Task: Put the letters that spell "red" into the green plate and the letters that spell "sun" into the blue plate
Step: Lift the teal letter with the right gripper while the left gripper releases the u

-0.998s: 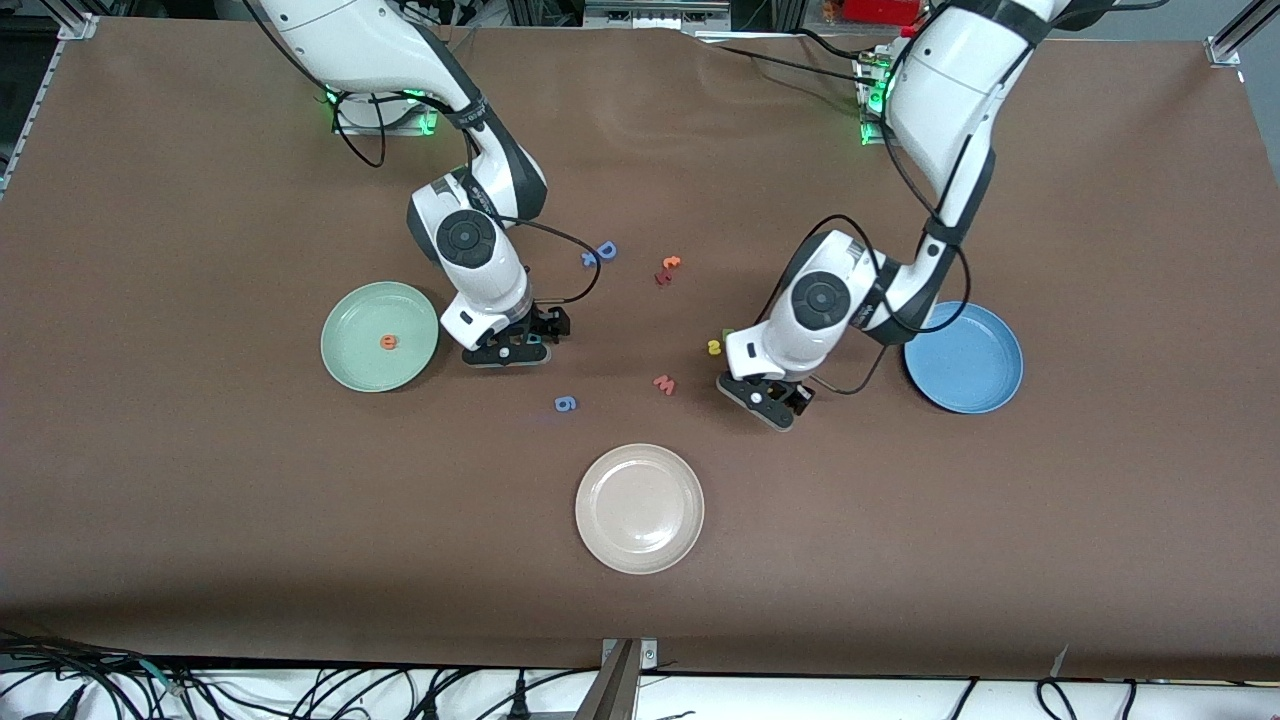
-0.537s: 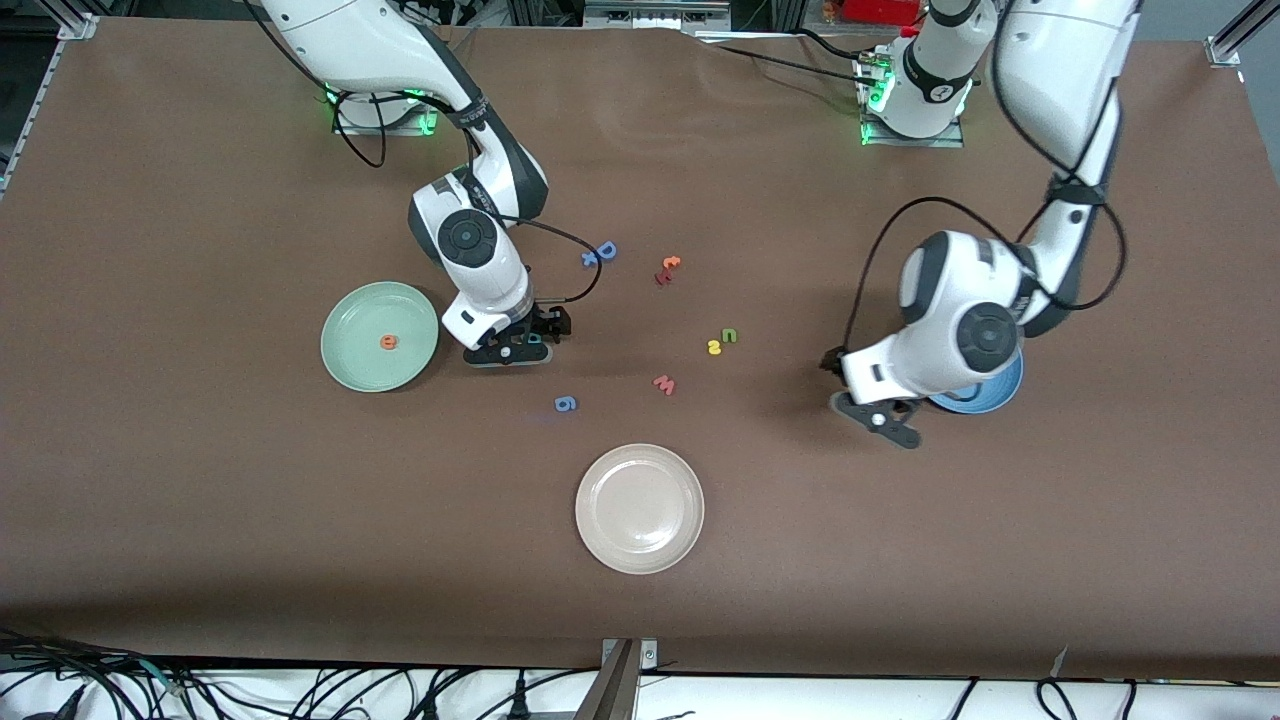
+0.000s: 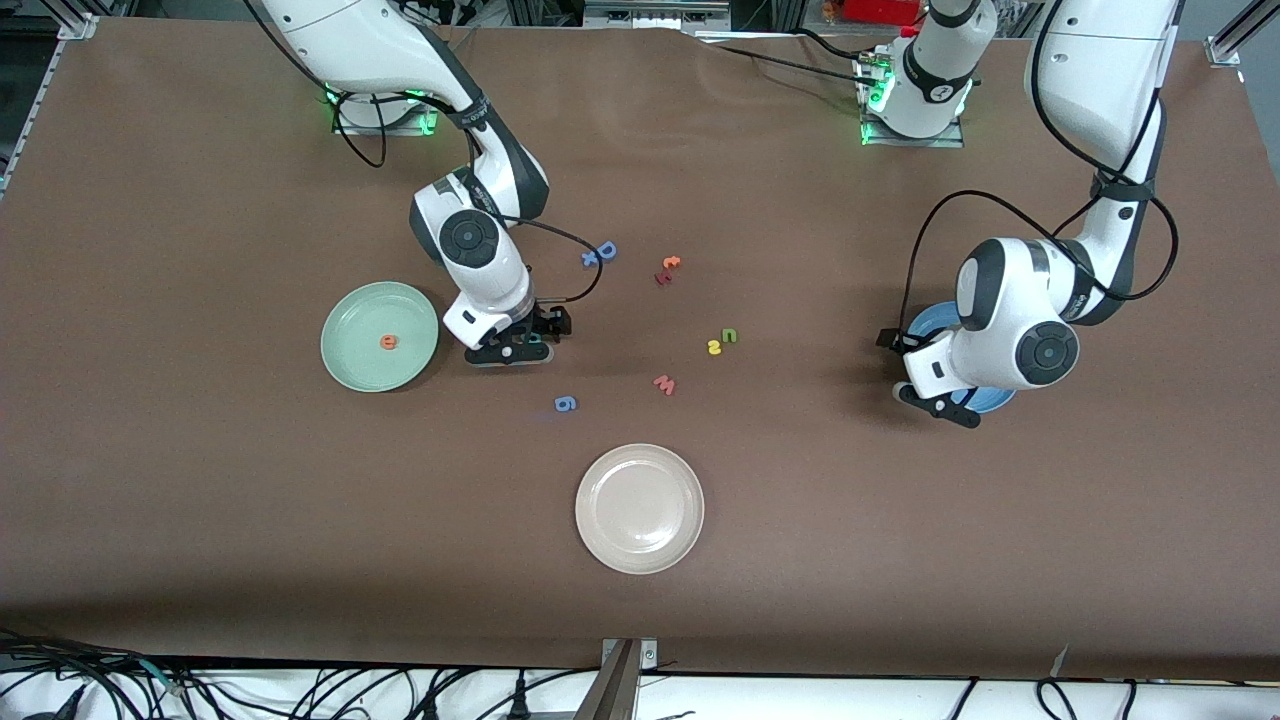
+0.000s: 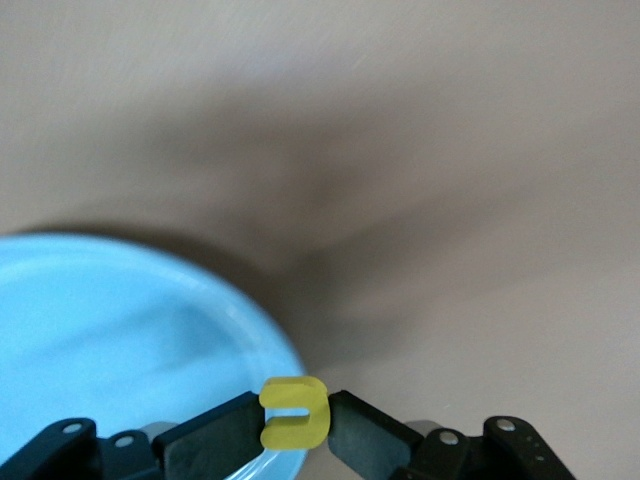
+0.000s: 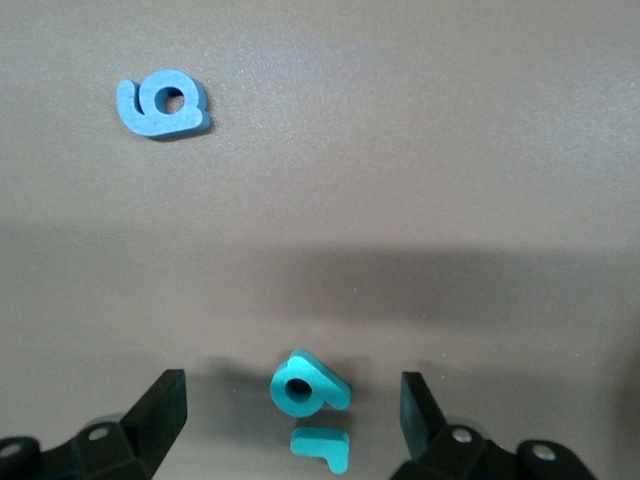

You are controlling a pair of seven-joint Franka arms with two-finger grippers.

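Left gripper [image 4: 295, 428], clamped on the yellow "u" [image 4: 294, 411], hung over the blue plate's [image 4: 120, 310] rim, release presumably next; right gripper [image 5: 290, 415], spread, straddled the teal "d" [image 5: 305, 383] and "r" [image 5: 325, 445].

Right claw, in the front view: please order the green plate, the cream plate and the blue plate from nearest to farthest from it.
Measured from the right claw, which is low over the table:
1. green plate, just beside it, toward the right arm's end.
2. cream plate, nearer to the front camera, mid-table.
3. blue plate, toward the left arm's end, under the left claw.
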